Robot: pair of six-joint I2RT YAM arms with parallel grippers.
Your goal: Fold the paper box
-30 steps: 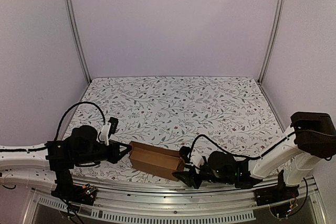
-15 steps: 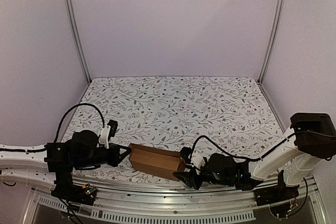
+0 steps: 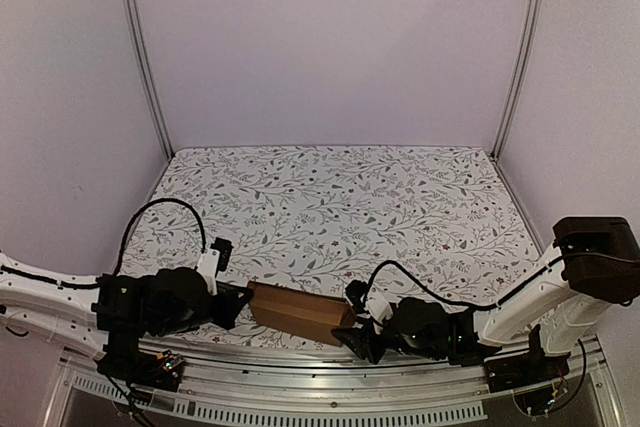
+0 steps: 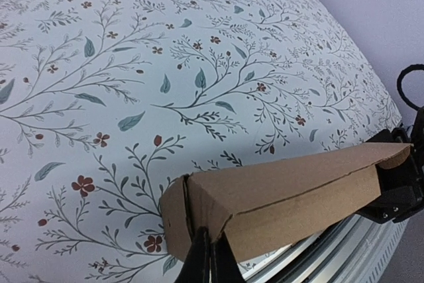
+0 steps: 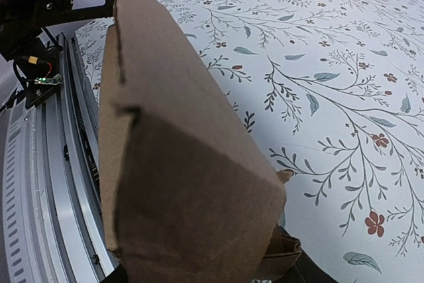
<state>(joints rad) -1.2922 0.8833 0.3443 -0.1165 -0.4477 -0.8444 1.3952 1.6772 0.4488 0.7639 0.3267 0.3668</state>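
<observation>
- Left hand (image 3: 238, 304), fingers together, has returned to left end of paper box (image 3: 298, 312).
- Paper box: plain brown cardboard oblong, at near edge of floral surface (image 3: 330, 197).
- Right hand (image 3: 352, 328) clamps its right end.

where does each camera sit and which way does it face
top external: high behind the arm bases, looking down over the table; both arms show, left pincer and right pincer flanking the paper box.
left wrist: low on the left arm, facing right along the box; its own shut fingertips at the bottom edge.
right wrist: on the right arm, facing left along the box, which fills much of the frame's left half; own fingers largely hidden.
shared: both wrist views show the box and the opposite pincer.
</observation>
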